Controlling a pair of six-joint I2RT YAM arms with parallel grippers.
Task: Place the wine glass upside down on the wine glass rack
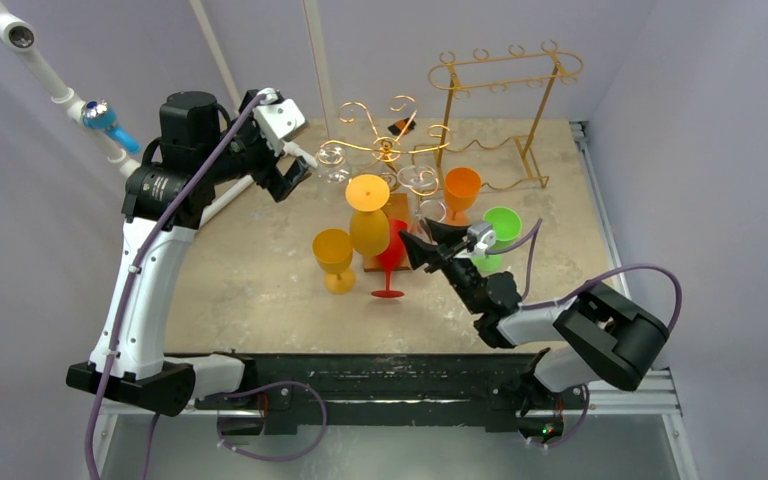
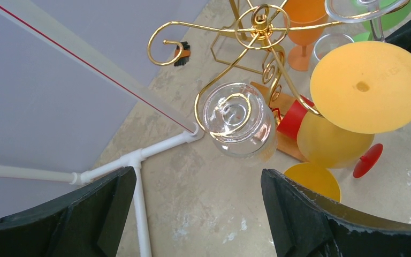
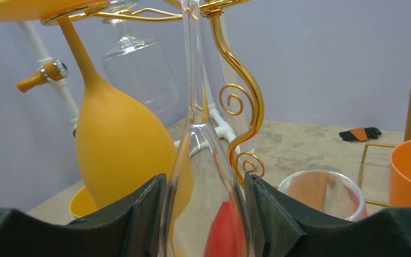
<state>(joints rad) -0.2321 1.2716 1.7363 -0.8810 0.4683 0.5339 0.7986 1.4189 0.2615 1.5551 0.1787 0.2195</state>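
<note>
Scrolled wire wine-glass rack (image 1: pixel 385 145): shiny gold. Long-stemmed clear wine glass (image 3: pixel 200 160): colourless. Hung plastic goblet (image 1: pixel 369 228): yellow-orange. Also a red plastic goblet (image 1: pixel 387 293), an orange plastic goblet (image 1: pixel 461 188) and a green plastic goblet (image 1: pixel 503 224). Tabletop (image 1: pixel 250 270): mottled beige.

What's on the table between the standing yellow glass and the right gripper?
The red wine glass, shown in the top view.

Soft, even light from overhead keeps all three views bright, and the shadows on the table (image 1: pixel 240 280) are short and pale. The top view is sharp edge to edge. In the right wrist view the right tool (image 3: pixel 203 211) and the clear glass (image 3: pixel 206 160) it holds look soft (too close to the lens), and in the left wrist view small glints ride the gold rack (image 2: pixel 260 22).
</note>
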